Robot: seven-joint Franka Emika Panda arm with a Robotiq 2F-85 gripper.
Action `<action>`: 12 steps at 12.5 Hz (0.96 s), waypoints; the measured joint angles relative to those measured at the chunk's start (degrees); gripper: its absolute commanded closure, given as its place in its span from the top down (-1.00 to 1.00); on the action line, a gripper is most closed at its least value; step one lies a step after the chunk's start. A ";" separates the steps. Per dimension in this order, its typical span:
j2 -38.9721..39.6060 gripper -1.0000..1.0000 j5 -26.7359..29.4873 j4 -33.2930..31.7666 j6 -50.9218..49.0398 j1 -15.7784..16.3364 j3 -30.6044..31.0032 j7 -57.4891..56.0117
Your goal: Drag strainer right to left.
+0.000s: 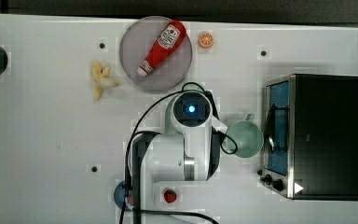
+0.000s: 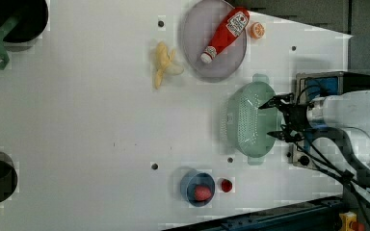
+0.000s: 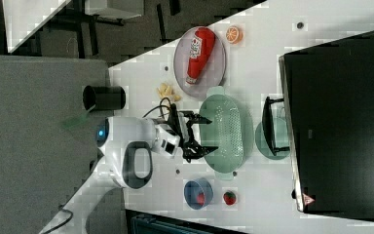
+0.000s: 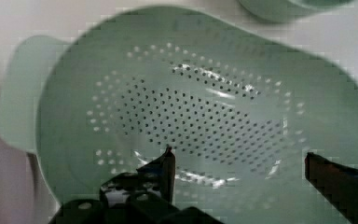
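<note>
The strainer (image 2: 248, 120) lies on the white table (image 2: 101, 120), open side up, its long axis running top to bottom in the left view, an end tab at each end. My jaws stand wide apart over the strainer's rim on the left view's right, holding nothing; in the wrist view both tips hang over the perforated bowl (image 4: 205, 112). A cup (image 3: 272, 139) sits just beside the strainer, between it and the oven (image 3: 341, 122). Above the strainer in the left view, a plate (image 2: 195, 48) carries a ketchup bottle (image 2: 224, 33); a banana (image 2: 164, 65) lies on the left view's left of the plate, an orange slice (image 2: 257, 30) on its right. Below the strainer in the left view stand a blue bowl (image 2: 197, 187) and a strawberry (image 2: 226, 185).
</note>
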 measured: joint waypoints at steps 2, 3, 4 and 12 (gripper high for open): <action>4.27 1.00 0.00 -0.45 6.35 0.38 0.02 4.92; 6.67 1.00 0.24 -1.01 8.92 0.16 0.66 6.55; 8.81 1.00 1.66 -1.68 11.16 0.23 1.36 7.11; 13.81 1.00 1.79 -3.92 18.83 2.14 3.06 9.32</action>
